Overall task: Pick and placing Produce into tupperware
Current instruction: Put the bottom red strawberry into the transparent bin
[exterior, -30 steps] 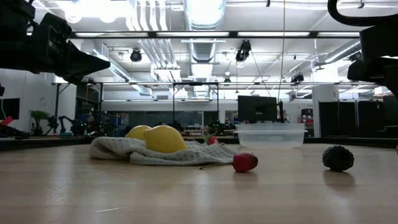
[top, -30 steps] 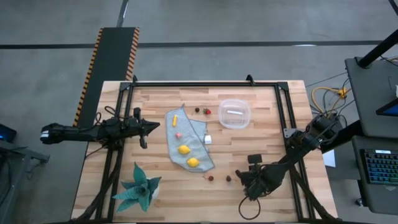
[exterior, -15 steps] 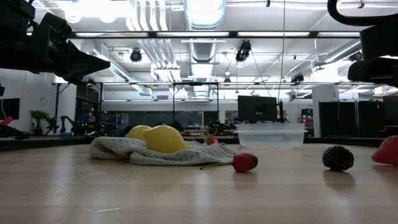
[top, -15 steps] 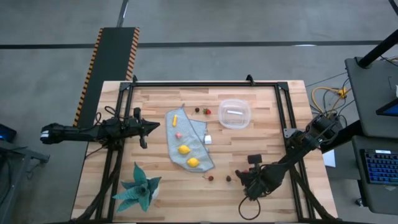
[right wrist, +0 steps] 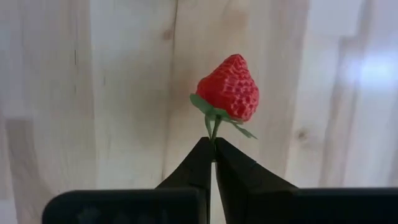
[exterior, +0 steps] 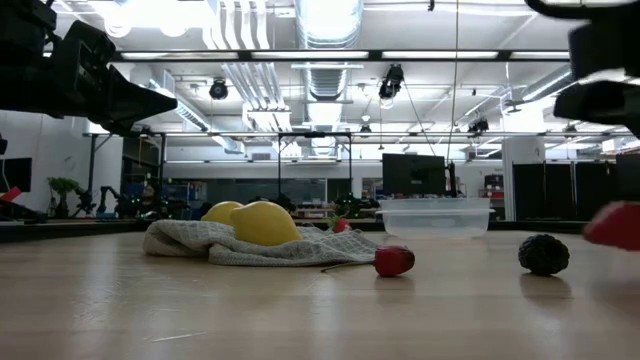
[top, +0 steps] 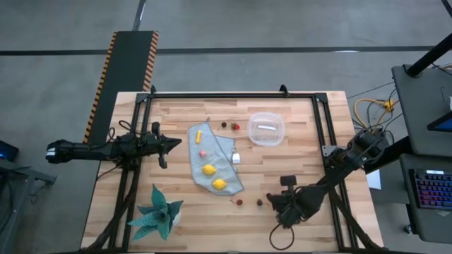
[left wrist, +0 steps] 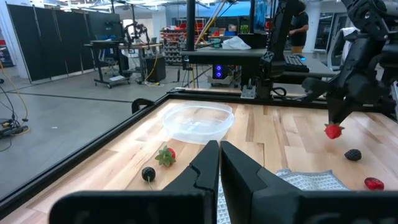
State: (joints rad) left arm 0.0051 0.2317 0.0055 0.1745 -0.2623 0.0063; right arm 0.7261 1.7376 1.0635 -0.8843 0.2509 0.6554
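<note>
Right wrist view showed the right gripper [right wrist: 213, 155] pinching a red strawberry [right wrist: 229, 87] by its green stem, the berry just beyond its fingertips; the left gripper [left wrist: 219, 149] stayed clenched empty.

floor: grey concrete [top: 233, 28], crossed by a dark seam line
ramp: black strip with yellow-and-black striped edges [top: 123, 67], beside the table's far left corner
ceiling: open ducts and pipes [exterior: 325, 40], bright strip lights (glare washes some out)
desk: keyboard with lit keys [top: 431, 189] at the right
back of room: dark screen [exterior: 412, 174], black partitions [left wrist: 43, 43]
</note>
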